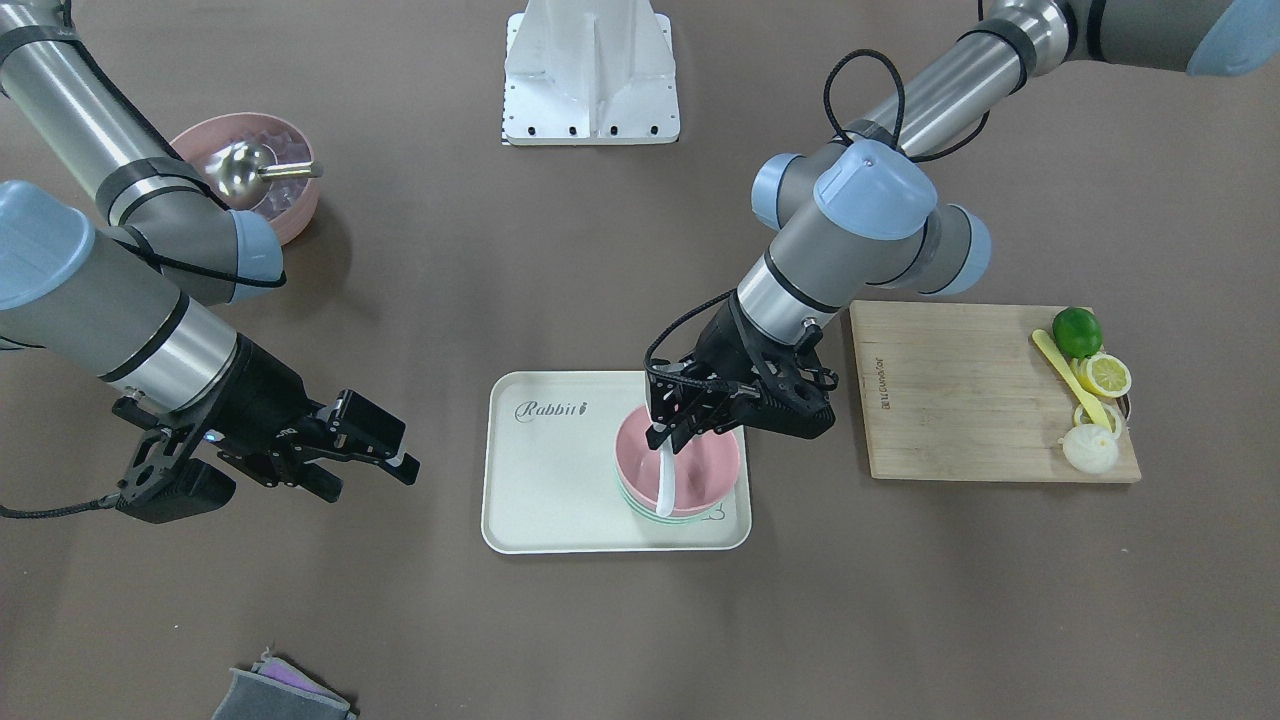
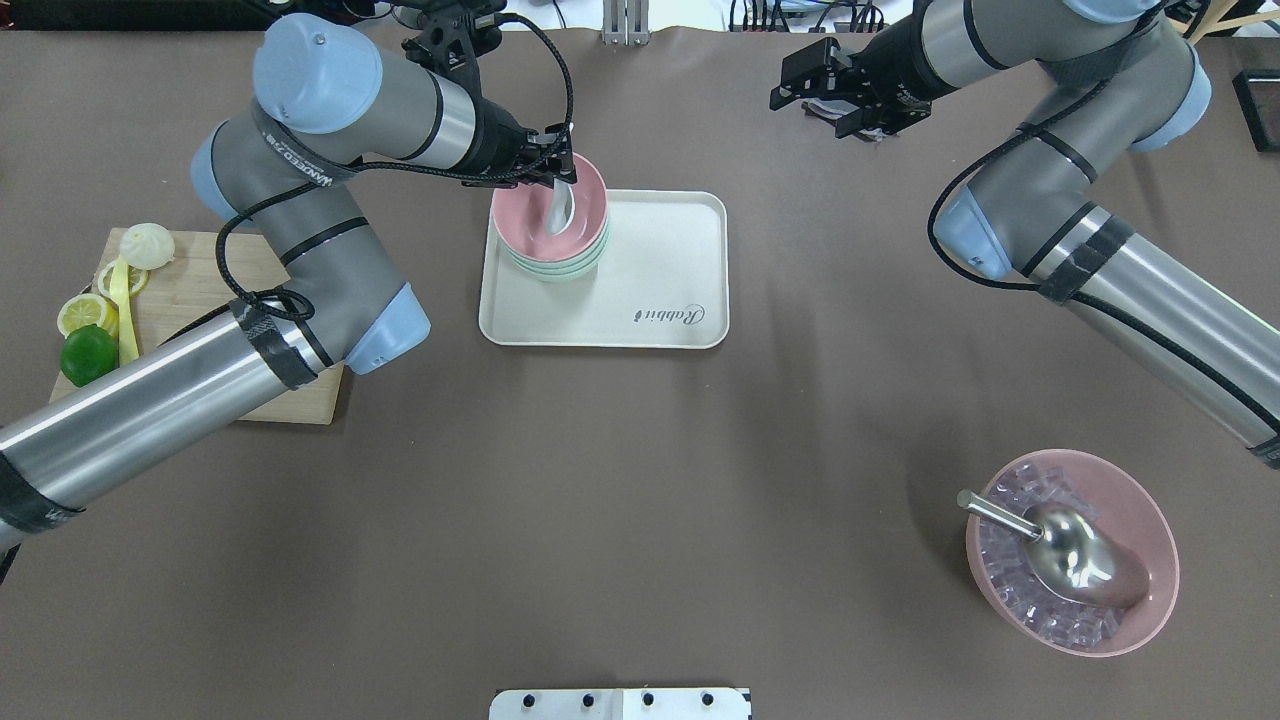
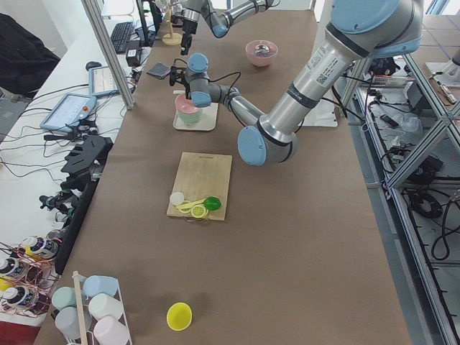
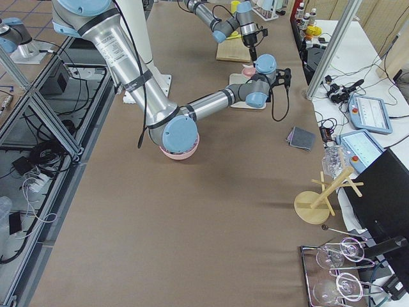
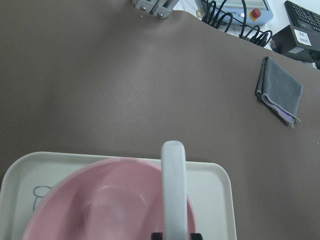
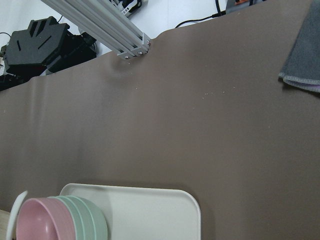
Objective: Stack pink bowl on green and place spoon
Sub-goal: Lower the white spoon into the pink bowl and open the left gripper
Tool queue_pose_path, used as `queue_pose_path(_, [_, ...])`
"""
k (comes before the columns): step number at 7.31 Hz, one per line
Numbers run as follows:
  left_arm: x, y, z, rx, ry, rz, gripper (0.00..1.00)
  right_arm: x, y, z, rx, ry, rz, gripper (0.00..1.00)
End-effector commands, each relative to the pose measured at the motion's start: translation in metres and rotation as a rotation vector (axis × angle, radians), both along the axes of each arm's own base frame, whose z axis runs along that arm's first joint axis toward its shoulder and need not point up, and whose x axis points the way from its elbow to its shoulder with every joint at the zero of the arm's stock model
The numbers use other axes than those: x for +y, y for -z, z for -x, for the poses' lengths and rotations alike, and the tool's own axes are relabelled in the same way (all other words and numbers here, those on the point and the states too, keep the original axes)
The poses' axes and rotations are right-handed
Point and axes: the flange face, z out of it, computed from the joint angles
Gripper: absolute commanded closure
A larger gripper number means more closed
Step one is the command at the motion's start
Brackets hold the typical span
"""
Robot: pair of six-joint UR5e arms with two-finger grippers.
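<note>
Cutting board: lies at the desk's left end, part of it under the left arm. On its left side are a lime, a lemon slice and a white round piece.

Left hand: clamped on one end of the white spoon, just above the stacked bowls, on the side nearest the desk's far edge. The fingers pinch the spoon from both sides.

Spoon relative to the hand: it runs from the fingers across the inside of the pink bowl. In the front-facing view its free end reaches the rim on the operators' side. I cannot tell whether it touches the bowl.

Pink bowl: sits nested on top of the green bowl stack, upright.

Tray: cream, mid-desk and closer to the far edge. The bowl stack stands in its far left corner.

Right hand: jaws spread and gripping nothing. It hangs over bare desk near the far edge, to the right of the tray and well apart from the bowls and spoon.

Large bowl of ice cubes: near the desk's near right corner, with a metal scoop lying in it.

Grey cloth: folded at the far edge, on the right half.
</note>
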Motion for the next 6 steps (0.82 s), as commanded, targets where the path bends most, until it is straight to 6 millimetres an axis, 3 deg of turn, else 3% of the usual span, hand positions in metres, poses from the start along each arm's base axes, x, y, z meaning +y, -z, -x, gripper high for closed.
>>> queue_pose_path(1, [-0.006, -0.002, 0.003, -0.010, 0.039, -0.007, 1.00, 0.000, -0.004, -0.001, 0.007, -0.002, -0.008, 0.00])
queue_pose_path(2, [-0.015, -0.002, 0.014, -0.016, 0.055, -0.014, 0.16, 0.000, -0.003, -0.001, 0.007, -0.003, -0.009, 0.00])
queue_pose_path(3, [-0.019, -0.003, 0.023, -0.017, 0.063, -0.024, 0.02, -0.001, -0.002, -0.001, 0.006, -0.003, -0.010, 0.00])
queue_pose_path(4, [-0.023, -0.004, 0.027, -0.020, 0.071, -0.022, 0.02, 0.001, 0.000, -0.002, 0.002, 0.004, -0.014, 0.00])
queue_pose_path(5, [-0.034, -0.001, 0.051, -0.011, 0.095, -0.025, 0.02, -0.001, -0.005, -0.009, 0.009, 0.003, -0.018, 0.00])
queue_pose_path(6, [-0.033, -0.023, 0.073, -0.016, 0.098, -0.012, 0.02, -0.008, -0.020, -0.042, 0.019, -0.004, -0.024, 0.00])
